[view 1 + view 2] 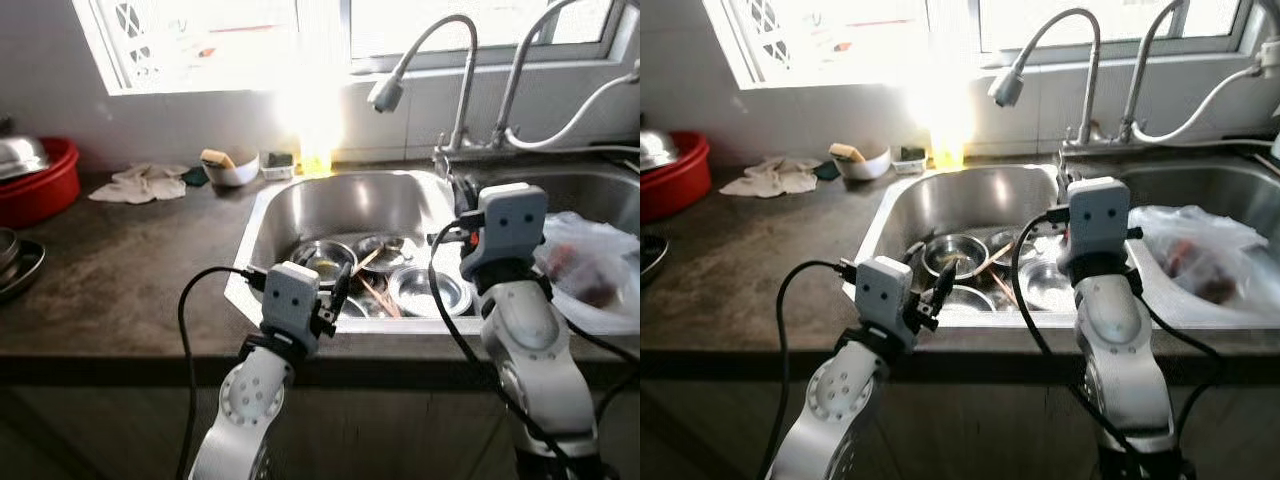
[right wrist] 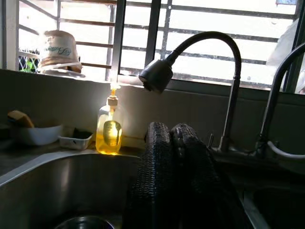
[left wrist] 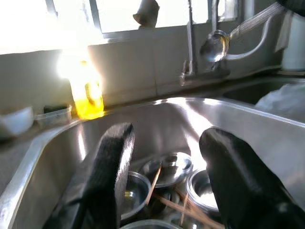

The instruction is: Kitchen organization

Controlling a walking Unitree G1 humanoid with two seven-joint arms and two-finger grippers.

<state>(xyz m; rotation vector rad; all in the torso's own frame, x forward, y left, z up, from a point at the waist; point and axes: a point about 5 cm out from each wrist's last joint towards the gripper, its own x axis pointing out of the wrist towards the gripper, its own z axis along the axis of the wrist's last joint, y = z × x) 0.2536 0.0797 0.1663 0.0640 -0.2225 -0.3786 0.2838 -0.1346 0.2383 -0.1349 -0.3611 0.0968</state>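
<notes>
Shiny round steel bowls (image 1: 432, 290) lie mouth-up in the sink (image 1: 300, 205), left gripper (image 3: 164, 179) spread, right gripper (image 2: 174, 157) pressed together.

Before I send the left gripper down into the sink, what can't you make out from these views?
- Soap bottle: washed out by window glare in the eye views.
- Dishes in the sink: the left gripper covers part of them in its wrist view; contents unclear.
- Plastic bag: contents blurred, reddish.
- Red basin: cut off by the eye view's left edge.
- Right gripper: fingers together, blocking the basin below.
</notes>
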